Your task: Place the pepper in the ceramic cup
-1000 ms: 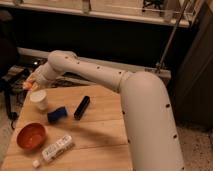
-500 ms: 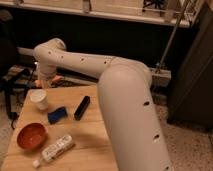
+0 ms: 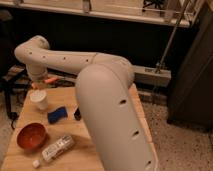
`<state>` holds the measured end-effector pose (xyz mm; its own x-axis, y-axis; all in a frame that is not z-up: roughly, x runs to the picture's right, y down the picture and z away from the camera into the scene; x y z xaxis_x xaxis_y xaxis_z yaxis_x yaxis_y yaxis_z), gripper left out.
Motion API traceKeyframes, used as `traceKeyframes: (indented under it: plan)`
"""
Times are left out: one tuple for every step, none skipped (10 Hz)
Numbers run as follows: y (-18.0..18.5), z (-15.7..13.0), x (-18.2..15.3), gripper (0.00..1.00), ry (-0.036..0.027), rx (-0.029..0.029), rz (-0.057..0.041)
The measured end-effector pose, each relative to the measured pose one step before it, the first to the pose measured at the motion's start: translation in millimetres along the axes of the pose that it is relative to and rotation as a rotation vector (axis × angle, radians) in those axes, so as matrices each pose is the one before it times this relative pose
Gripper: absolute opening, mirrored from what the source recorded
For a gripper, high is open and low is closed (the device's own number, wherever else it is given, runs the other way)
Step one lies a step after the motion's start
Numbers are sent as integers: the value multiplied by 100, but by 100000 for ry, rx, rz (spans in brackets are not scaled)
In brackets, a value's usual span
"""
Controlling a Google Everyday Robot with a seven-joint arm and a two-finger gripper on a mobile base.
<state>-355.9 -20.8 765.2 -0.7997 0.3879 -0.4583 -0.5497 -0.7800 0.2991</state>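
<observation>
My gripper (image 3: 42, 82) hangs at the far left, just above the white ceramic cup (image 3: 39, 99) that stands upright on the wooden table (image 3: 20, 162). It is shut on the pepper (image 3: 50, 80), a small orange-red piece that sticks out to the right of the fingers. The pepper is in the air above the cup's rim, slightly behind and to its right. My white arm sweeps from the gripper across the frame and fills the foreground.
A red-orange bowl (image 3: 31, 136) sits at the front left, with a clear plastic bottle (image 3: 57, 148) lying beside it. A blue object (image 3: 56, 114) lies mid-table. A black bar (image 3: 77, 114) is partly hidden behind my arm. The table's right half is covered by the arm.
The arm's elbow has swung to the left and covers more of the table and the black bar. The gripper with the pepper has shifted slightly right and stays above the cup.
</observation>
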Motion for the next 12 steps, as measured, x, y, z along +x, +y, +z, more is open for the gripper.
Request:
traceKeyframes:
  plan:
    - [243, 875, -775, 0, -11557, 1850, -1170]
    - [331, 597, -314, 0, -8475, 1039, -475]
    - [226, 395, 101, 0, -4949, 664, -254]
    - [184, 577, 429, 0, -5456, 1192, -399]
    - [-19, 443, 442, 0, -2519, 1166, -453]
    - [-63, 389, 334, 0, -1510, 980, -414]
    - [-179, 601, 281, 0, -1813, 1425, -668]
    - [-167, 616, 56, 0, -2009, 1361, -595]
    - [-68, 410, -75, 0, -1508, 831, -471]
    - [33, 170, -142, 0, -984, 301, -341]
    - [99, 96, -327, 0, -1383, 130, -731]
    - [51, 87, -273, 0, -1207, 234, -836]
